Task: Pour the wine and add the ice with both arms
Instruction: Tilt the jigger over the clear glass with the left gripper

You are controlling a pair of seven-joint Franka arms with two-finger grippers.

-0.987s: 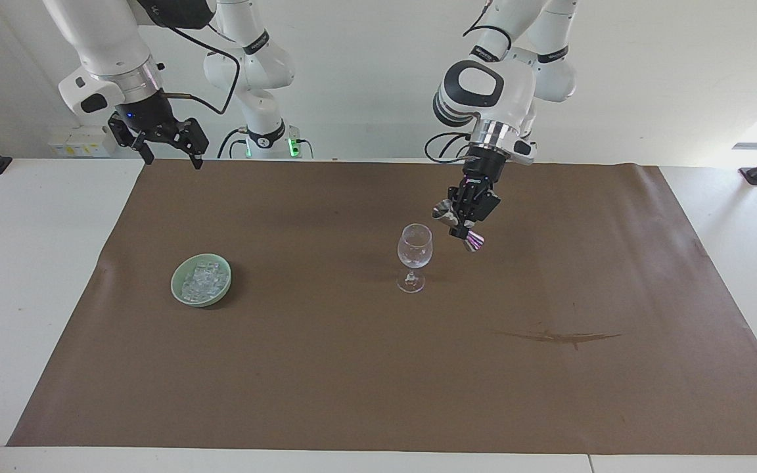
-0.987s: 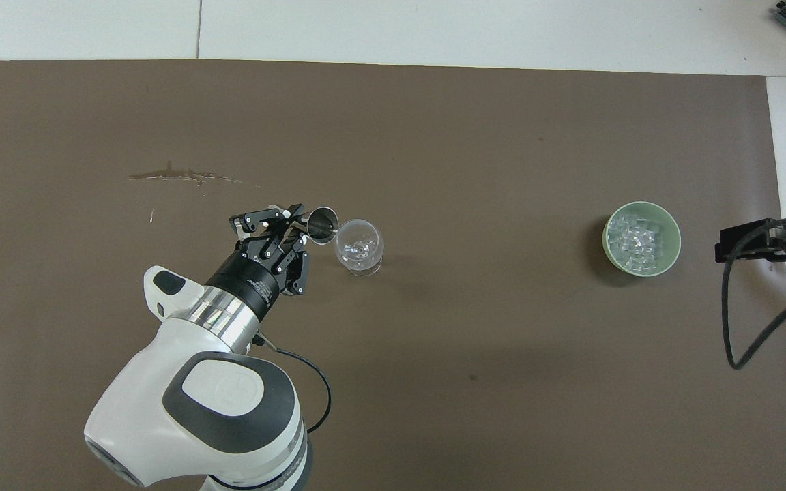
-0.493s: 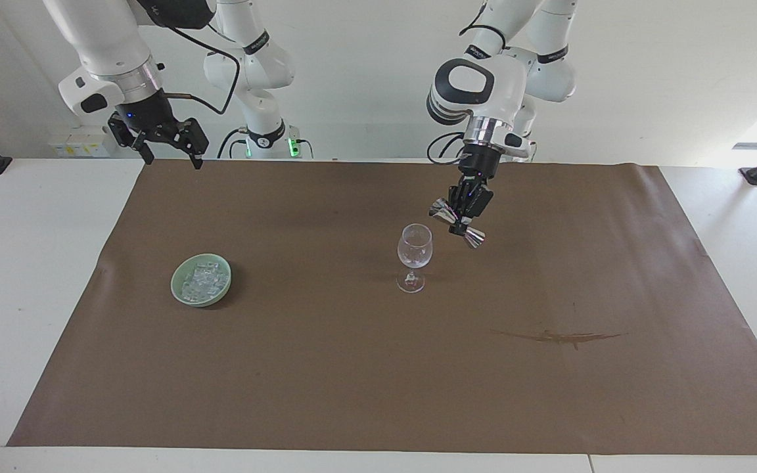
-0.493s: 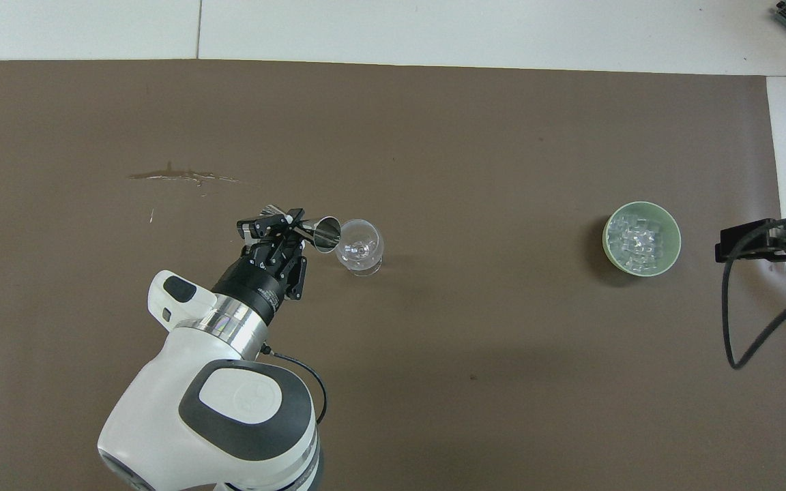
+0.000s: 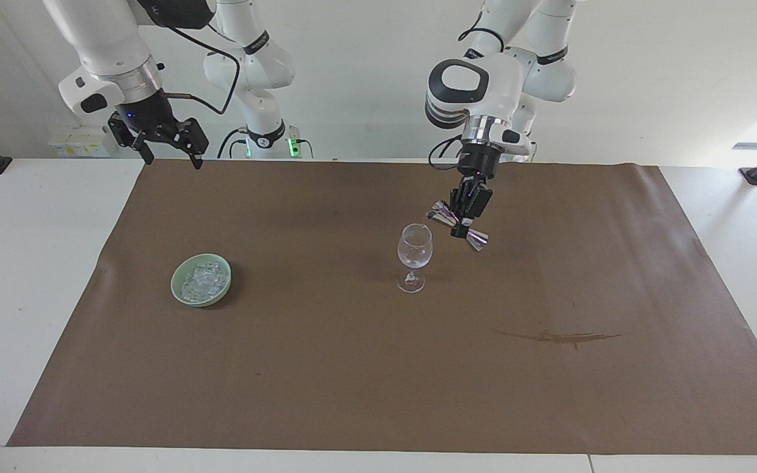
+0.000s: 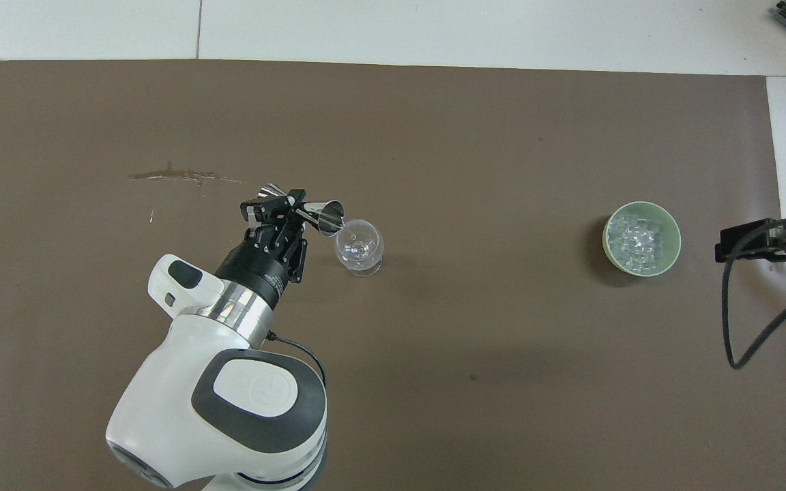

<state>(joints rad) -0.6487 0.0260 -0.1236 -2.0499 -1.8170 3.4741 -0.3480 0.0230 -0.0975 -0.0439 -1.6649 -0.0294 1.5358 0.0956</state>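
A clear stemmed wine glass [image 5: 414, 255] [image 6: 359, 246] stands upright on the brown mat. My left gripper [image 5: 462, 222] [image 6: 290, 210] is shut on the waist of a steel double-cone jigger [image 5: 457, 226] [image 6: 312, 211], held tilted in the air with one mouth at the glass's rim. No wine shows as a stream or in the glass. The ice [image 5: 202, 280] [image 6: 638, 238] is a heap of small clear cubes in a pale green bowl [image 5: 181, 295] [image 6: 674, 240] toward the right arm's end. My right gripper [image 5: 168, 150] waits open, high over the right arm's end of the mat.
A brown mat [image 5: 326, 368] covers most of the white table [image 5: 17, 263]. A dark smear [image 5: 559, 337] [image 6: 181, 176] marks the mat toward the left arm's end, farther from the robots than the glass. A black cable [image 6: 761, 327] hangs from the right wrist.
The left wrist has turned and shifted, tipping the jigger further so its mouth points down at the glass's rim. The right arm, glass and bowl have not moved.
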